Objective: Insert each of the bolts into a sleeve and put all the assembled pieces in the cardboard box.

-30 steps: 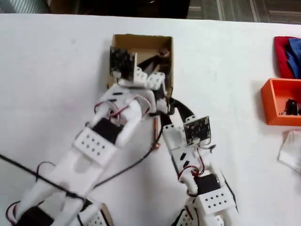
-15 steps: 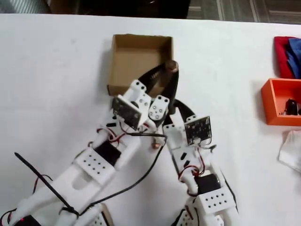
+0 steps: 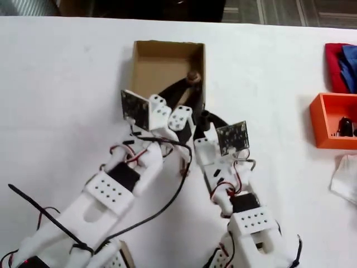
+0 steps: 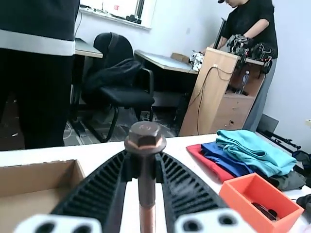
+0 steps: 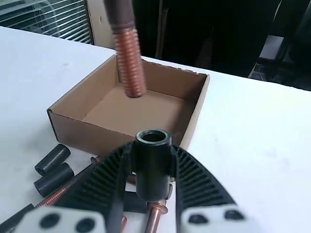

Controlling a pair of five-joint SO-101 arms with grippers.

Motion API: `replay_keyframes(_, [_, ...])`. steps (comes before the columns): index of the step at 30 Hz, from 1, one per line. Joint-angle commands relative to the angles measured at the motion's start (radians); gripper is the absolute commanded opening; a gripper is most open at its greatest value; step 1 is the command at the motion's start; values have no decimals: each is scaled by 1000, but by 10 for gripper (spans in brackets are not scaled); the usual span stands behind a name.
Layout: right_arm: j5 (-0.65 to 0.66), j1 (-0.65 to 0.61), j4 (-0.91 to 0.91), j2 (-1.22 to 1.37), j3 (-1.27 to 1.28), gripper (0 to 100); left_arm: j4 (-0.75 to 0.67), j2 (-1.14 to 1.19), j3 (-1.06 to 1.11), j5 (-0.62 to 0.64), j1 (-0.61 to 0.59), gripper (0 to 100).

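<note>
Your left end effector (image 4: pixel 142 160) clamps a bolt (image 4: pixel 145 141) over the cardboard box (image 5: pixel 87 131), 12 o'clock; right end effector (image 5: pixel 152 150) clamps a sleeve (image 5: pixel 152 167). Orange bin (image 3: pixel 326 120), 3 o'clock: dark part (image 3: pixel 346 125).

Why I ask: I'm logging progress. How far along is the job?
Done: nothing; the cardboard box looks empty. In hand: the left gripper holds a bolt, hanging above the sleeve in the right gripper, not inserted. Remaining: this pairing, plus loose sleeves and bolts beside the box.
</note>
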Motion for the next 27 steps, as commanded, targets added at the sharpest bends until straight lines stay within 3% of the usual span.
replay_keyframes(1, [-3, -28, -35, 7, -55, 20, 5, 5, -85, 12, -14, 26])
replay_keyframes(8, [-2, -30, 50, -134, -49, 20, 6, 135, -140, 14, -12, 26])
replay_keyframes(19, [-2, -27, 71, -185, -31, 20, 9, 138, -143, 14, -5, 26])
replay_keyframes(27, [-2, -25, 71, -183, -14, 20, 121, -25, -143, 14, -3, 26])
